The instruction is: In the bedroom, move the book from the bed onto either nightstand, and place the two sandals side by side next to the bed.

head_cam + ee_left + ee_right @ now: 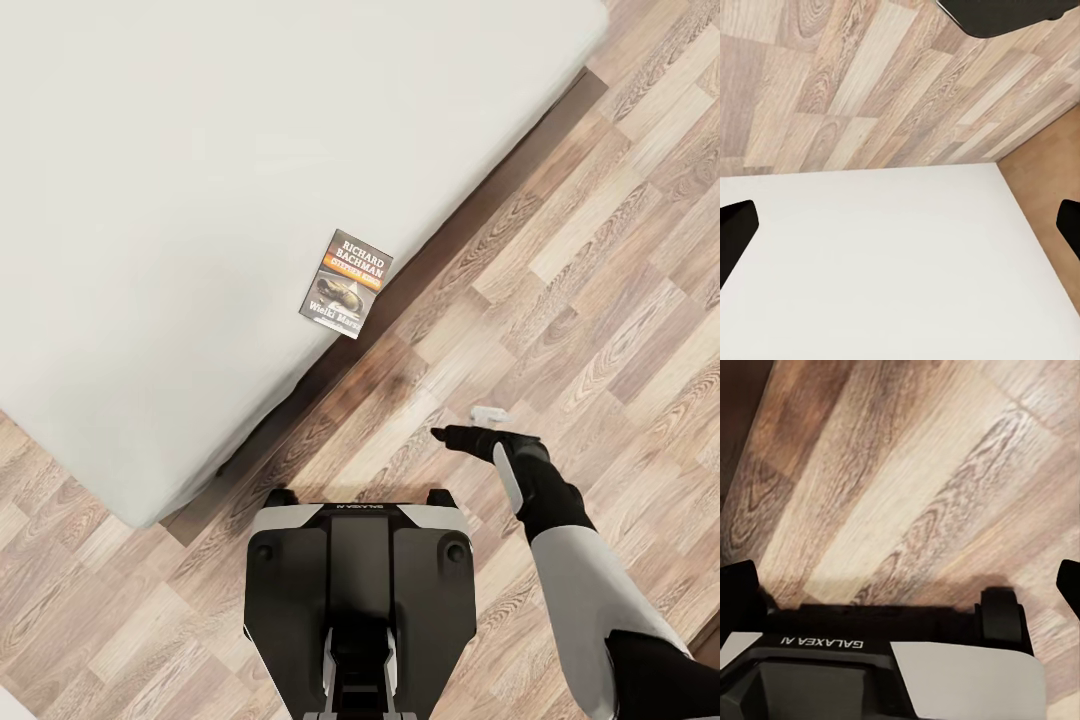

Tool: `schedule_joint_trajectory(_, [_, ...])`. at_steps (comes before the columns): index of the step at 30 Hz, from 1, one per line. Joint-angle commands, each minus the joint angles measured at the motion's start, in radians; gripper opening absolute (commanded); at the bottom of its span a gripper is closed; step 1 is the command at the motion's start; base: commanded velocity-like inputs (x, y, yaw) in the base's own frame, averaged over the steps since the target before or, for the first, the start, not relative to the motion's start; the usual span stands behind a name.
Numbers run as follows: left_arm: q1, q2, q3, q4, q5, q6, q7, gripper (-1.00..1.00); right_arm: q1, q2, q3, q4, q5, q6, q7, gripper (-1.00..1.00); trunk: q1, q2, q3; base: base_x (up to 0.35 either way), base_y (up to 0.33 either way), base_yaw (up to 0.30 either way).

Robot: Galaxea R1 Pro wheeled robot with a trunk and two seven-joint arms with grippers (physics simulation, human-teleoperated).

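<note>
Nearest in the head view, the robot's dark base point(360, 590) stands on the wooden floor point(600, 250), with the right arm point(585, 590) bent out beside it. The right end effector point(470, 432) points across the floor ahead of the base; its fingers look close together from above, though the angle is too poor to say how far apart they are. The right wrist view settles more: 2 dark fingertips point(736, 585) sit at opposite edges of the picture, wide apart, with nothing between them but floor planks and the top of the base, where upside-down "GALAXEA AI" lettering point(821, 641) reads.

Farther on, the bed point(150, 200) runs diagonally across the head view, its pale mattress overhanging a strip of dark frame along the floor. The book point(346, 284) lies flat on the mattress just inside that near edge, cover up, the white "RICHARD BACHMAN" lettering and orange band legible.

Looking down from the left wrist, the left end effector point(900, 225) hangs over a plain white surface point(885, 270), which may be the mattress, with floor planks beyond its edge. Its 2 dark fingertips point(735, 232) are likewise spread wide and hold nothing.
</note>
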Motion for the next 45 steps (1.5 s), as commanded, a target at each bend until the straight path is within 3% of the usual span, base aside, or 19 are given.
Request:
schedule_joint_trajectory(1, [0.0, 0.001, -0.007, -0.001, 0.0, 0.0, -0.002, 1.0, 0.0, 0.0, -0.006, -0.005, 0.002, 0.005, 0.007, 1.0, 0.001, -0.002, -0.001, 0.0, 0.0, 0.0])
schedule_joint_trajectory(12, [0.0, 0.001, -0.007, -0.002, 0.0, 0.0, -0.002, 1.0, 0.001, -0.001, -0.083, -0.056, 0.001, 0.001, 0.008, 1.0, 0.001, -0.002, -0.001, 0.0, 0.0, 0.0])
schedule_joint_trajectory(24, [0.0, 0.0, -0.007, -0.002, 0.001, -0.001, -0.002, 1.0, 0.004, 0.004, -0.053, -0.112, -0.001, 0.004, 0.046, 1.0, 0.001, -0.002, -0.001, 0.0, 0.0, 0.0])
schedule_joint_trajectory(32, [0.0, 0.0, -0.007, -0.002, 0.001, -0.008, -0.002, 1.0, 0.007, -0.008, -0.099, -0.125, -0.07, 0.043, 0.211, 1.0, 0.001, -0.002, -0.001, 0.0, 0.0, 0.0])
schedule_joint_trajectory(36, [0.0, 0.0, -0.007, -0.001, 0.001, -0.02, -0.002, 1.0, 0.007, -0.034, -0.113, -0.126, -0.109, 0.075, 0.297, 1.0, 0.001, -0.002, -0.001, 0.0, 0.0, 0.0])
schedule_joint_trajectory(45, [0.0, 0.0, -0.007, -0.001, 0.001, -0.03, -0.003, 1.0, 0.002, -0.081, -0.113, -0.127, -0.131, 0.182, 0.473, 1.0, 0.001, -0.002, -0.001, 0.0, 0.0, 0.0])
